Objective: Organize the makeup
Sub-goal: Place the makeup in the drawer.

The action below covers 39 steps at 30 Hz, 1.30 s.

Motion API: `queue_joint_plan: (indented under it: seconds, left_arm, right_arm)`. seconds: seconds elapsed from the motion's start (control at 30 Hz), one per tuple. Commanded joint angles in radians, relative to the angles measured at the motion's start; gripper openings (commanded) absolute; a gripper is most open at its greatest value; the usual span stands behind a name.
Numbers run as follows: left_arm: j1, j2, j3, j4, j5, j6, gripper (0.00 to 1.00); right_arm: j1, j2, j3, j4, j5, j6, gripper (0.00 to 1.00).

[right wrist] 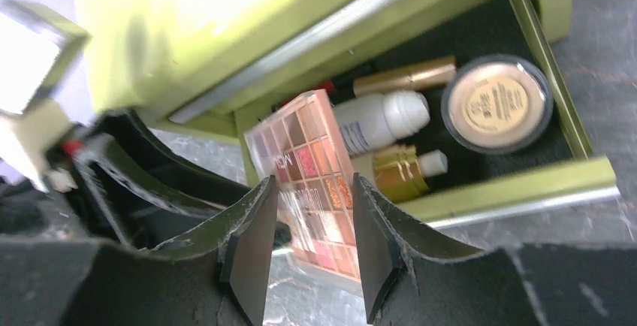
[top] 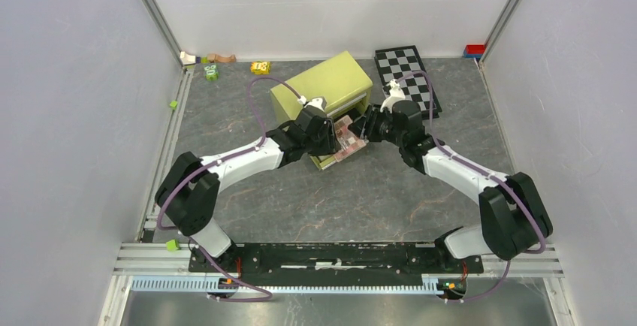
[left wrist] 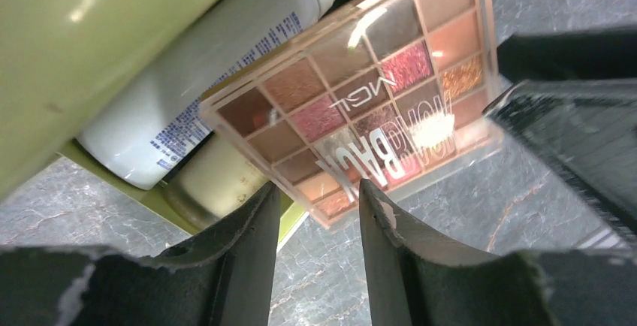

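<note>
Palette (right wrist: pixel 312 176) leans half out of drawer (right wrist: pixel 526 185), long axis in line with right gripper (right wrist: pixel 312 251), jaws spread; left gripper (left wrist: pixel 319 247) also spread, palette corner just ahead.

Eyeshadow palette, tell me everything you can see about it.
Rectangular palette with a pale pink frame under a clear glossy lid bearing white lettering; a grid of pink, brown, copper and glittery pans. Tilted, it leans out of the open green drawer over the front rim, its lower end above the table, lying across the white tube and gold-capped bottle. The left gripper and right gripper hover close, fingers apart; contact is unclear.
</note>
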Motion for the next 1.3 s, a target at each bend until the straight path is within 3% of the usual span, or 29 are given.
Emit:
queue_joint_plan:
  seconds: [0.0,0.33,1.27]
  left_arm:
    - [0.004,0.012,0.074,0.154,0.107,0.013,0.49]
    - [0.028,0.018,0.07,0.155,0.11,0.009,0.49]
    - [0.028,-0.011,0.045,0.141,0.096,0.005,0.49]
  right_arm:
    - [0.015,0.051,0.074,0.093,-0.155,0.026,0.47]
    - [-0.005,0.129,0.092,0.107,-0.176,0.028,0.47]
    - [-0.063,0.208,0.119,0.002,-0.048,-0.015,0.47]
